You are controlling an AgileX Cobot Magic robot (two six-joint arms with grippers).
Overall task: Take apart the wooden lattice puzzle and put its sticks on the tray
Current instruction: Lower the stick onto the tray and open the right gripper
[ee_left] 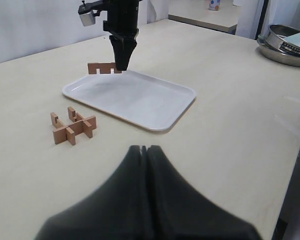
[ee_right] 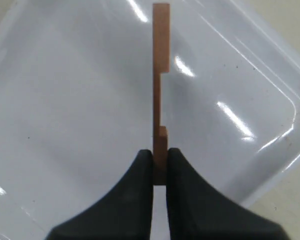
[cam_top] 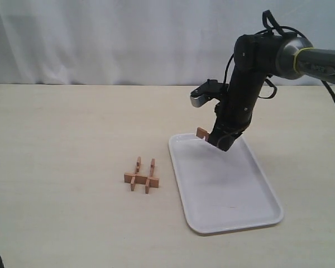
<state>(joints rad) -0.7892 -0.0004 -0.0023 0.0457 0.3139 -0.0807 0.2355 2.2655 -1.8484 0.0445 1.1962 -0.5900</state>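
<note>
One notched stick (ee_right: 160,75) clamped between the right fingers (ee_right: 139,192) over the tray (cam_top: 229,195); left fingers (ee_left: 132,200) pressed together, empty; lattice puzzle (cam_top: 141,177) on bench (cam_top: 56,139).

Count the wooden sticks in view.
4. One stick in the right claw above the tray; three interlocked in the puzzle on the table beside it. None seem hidden.
</note>
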